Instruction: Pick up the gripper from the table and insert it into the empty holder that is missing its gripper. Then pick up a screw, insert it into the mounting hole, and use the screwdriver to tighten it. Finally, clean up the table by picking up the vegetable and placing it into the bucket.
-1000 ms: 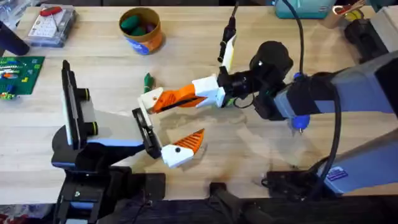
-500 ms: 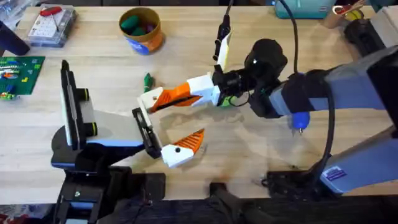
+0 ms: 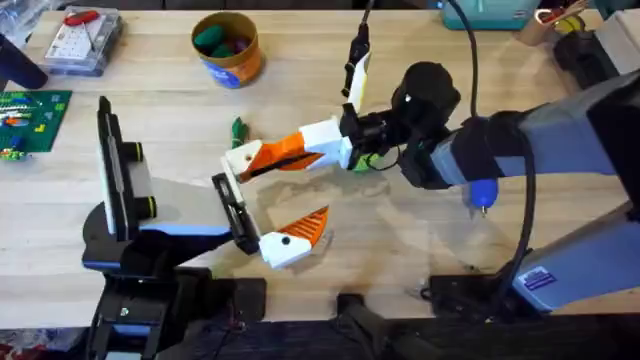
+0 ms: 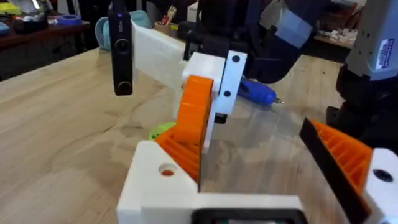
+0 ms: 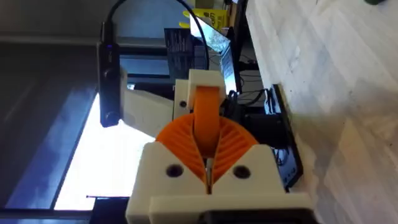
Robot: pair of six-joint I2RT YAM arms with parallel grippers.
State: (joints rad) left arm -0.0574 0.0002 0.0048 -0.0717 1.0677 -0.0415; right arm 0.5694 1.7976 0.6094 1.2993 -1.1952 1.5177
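right gripper fingers pinching small orange tapered plastic gripper | long axis pointing at cream-white angular plastic holder, tip touching it | left fingers: cannot tell

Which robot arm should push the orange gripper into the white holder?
Probably the right. Its gripper already pinches the orange gripper right at the holder. The left gripper sits open nearby, holding nothing.

This is a robotics lab or workshop. A pale wooden surface carries a green circuit board and a clear parts box; cabled robot arms reach over it, and cluttered benches with tools stand behind.
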